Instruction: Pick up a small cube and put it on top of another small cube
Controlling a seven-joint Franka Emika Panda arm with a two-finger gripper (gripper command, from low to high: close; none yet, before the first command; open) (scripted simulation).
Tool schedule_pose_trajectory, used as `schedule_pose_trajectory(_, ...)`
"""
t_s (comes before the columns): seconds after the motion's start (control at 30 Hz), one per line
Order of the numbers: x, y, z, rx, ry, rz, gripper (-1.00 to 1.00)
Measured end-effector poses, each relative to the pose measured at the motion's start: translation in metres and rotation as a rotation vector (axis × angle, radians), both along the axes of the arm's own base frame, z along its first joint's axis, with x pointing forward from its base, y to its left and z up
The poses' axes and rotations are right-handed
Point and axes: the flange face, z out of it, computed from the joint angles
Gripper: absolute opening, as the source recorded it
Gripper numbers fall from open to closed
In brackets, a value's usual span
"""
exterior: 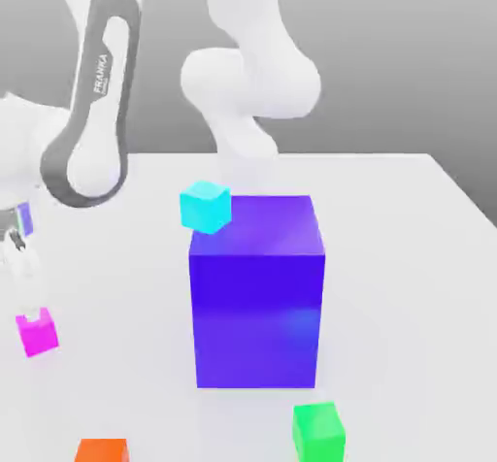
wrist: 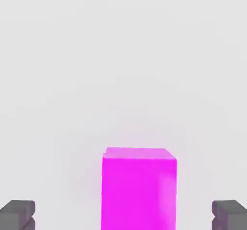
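Observation:
The small magenta cube (exterior: 37, 332) rests on the white table at the exterior view's left. My gripper (exterior: 27, 295) hangs just above it, at the end of the arm that bends down from the back. In the hand view the magenta cube (wrist: 139, 188) stands between the two dark fingertips (wrist: 18, 214), with a wide gap on each side, so the gripper (wrist: 124, 215) is open and touches nothing. The small green cube (exterior: 319, 431) sits on the table near the front, right of the middle.
A big blue-purple block (exterior: 256, 295) stands mid-table between the magenta and green cubes. A cyan cube (exterior: 205, 206) sits beside its far left top corner. An orange cube (exterior: 102, 450) lies at the front edge. The table (exterior: 408, 256) extends to the right.

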Motion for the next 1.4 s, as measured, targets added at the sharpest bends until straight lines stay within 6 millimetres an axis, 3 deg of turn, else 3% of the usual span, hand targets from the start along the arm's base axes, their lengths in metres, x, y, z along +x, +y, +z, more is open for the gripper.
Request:
schedule_pose_trajectory(0.07,-0.001,0.000,-0.023,0.001,0.001,-0.002,0.00)
schedule_pose_trajectory(0.1,-0.002,0.001,-0.031,0.002,0.001,-0.003,-1.00)
schedule_pose_trajectory(0.33,-0.002,0.001,-0.031,0.003,0.001,-0.003,-1.00)
schedule_pose_trajectory(0.53,0.004,0.005,0.026,0.004,0.000,0.015,-1.00)
schedule_pose_trajectory(0.7,0.081,0.078,0.042,0.010,-0.002,0.304,-1.00)
schedule_pose_trajectory(0.83,0.133,0.156,0.052,0.012,-0.002,0.558,-1.00)
schedule_pose_trajectory(0.93,0.162,0.222,0.060,0.011,-0.001,0.748,-1.00)
schedule_pose_trajectory(1.07,0.183,0.317,0.071,0.009,0.001,1.002,-1.00)
schedule_pose_trajectory(1.17,0.186,0.388,0.078,0.005,0.002,1.185,-1.00)
schedule_pose_trajectory(1.23,0.186,0.404,0.062,0.003,0.003,1.226,-1.00)
schedule_pose_trajectory(1.3,0.186,0.409,0.037,0.002,0.003,1.236,-1.00)
schedule_pose_trajectory(1.33,0.185,0.409,0.025,0.002,0.003,1.238,1.00)
schedule_pose_trajectory(1.4,0.185,0.409,0.025,0.002,0.003,1.238,1.00)
